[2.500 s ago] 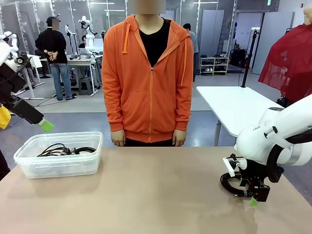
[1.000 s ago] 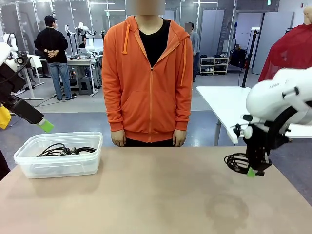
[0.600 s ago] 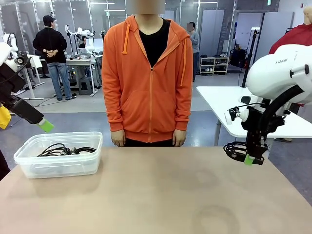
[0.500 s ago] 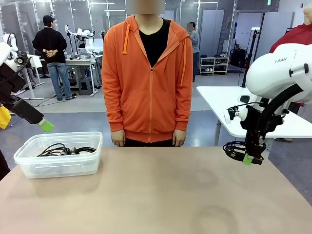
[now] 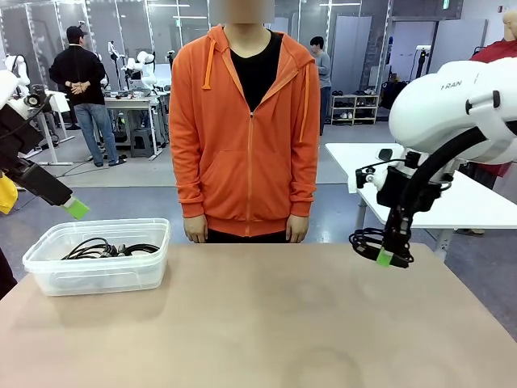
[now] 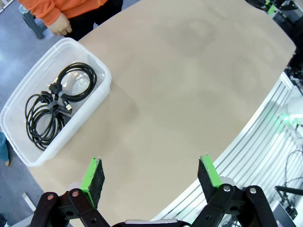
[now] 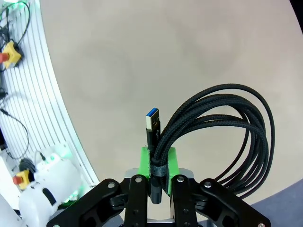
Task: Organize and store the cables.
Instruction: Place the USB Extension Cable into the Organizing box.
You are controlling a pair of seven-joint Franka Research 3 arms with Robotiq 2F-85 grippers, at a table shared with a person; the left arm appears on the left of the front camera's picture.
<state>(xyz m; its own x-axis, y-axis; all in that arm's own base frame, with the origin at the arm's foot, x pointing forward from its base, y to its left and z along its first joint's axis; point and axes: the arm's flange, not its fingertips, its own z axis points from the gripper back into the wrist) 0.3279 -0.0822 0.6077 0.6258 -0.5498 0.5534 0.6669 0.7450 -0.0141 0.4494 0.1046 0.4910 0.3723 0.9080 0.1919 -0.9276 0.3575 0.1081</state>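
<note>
While the right pincer [image 5: 384, 258] carries one cord in the air, these lines tell how the cords will handle.

Table: the tan table [image 5: 258, 323] has bare top from the near edge across the middle.

Right pincer: it is squeezed tight on the held cable [image 7: 222, 137], up in the air over the right part of the table, toward the far edge.

Where it holds: in the right wrist view the green pads [image 7: 171, 163] pinch the bunch just under the blue-tipped plug [image 7: 152, 126], where a small band ties the strands.

Held cable, how it feels: it looks light and soft. The loops hang down beside the pincer and will likely swing and sag.

Best place to hold: at the tied spot by the plug, I think. There the strands stay together and the stiff plug helps. A grip on one loose loop could let the coil come apart.

Slip: the woven skin looks a bit rough, so it should not slide out fast.

Left pincer: the left pincer [image 6: 151, 176] is spread wide with nothing in it, up above the left side of the table.

Box: a clear plastic box [image 5: 44, 279] sits at the far left corner of the table.

Stored cables: black coils [image 6: 54, 106] lie loose inside the box, touching one another.

Person: a person in an orange hoodie [image 5: 246, 121] stands behind the far edge, hands down.
</note>
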